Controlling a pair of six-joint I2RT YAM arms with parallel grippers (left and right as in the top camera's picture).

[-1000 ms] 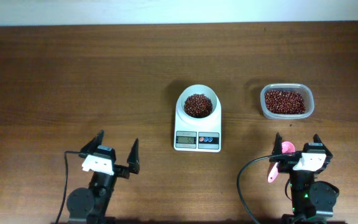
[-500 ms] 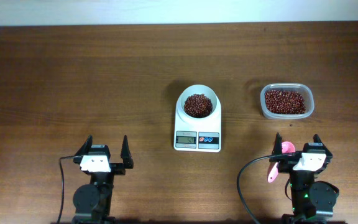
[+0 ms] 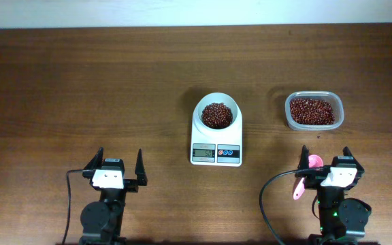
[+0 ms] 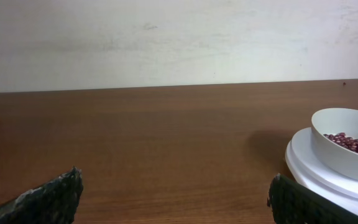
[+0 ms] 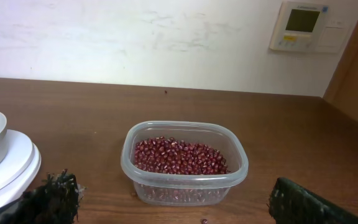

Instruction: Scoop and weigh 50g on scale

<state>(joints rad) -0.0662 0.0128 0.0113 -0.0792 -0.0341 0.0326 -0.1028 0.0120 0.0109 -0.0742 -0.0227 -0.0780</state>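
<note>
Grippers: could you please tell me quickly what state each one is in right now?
Left gripper: open, holding nothing.
Right gripper: open, holding nothing.

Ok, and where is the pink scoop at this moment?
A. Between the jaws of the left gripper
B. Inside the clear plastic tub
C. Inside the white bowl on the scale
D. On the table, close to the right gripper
D: the overhead view shows the pink scoop lying on the table close to the right gripper, apart from the tub and the scale.
</note>
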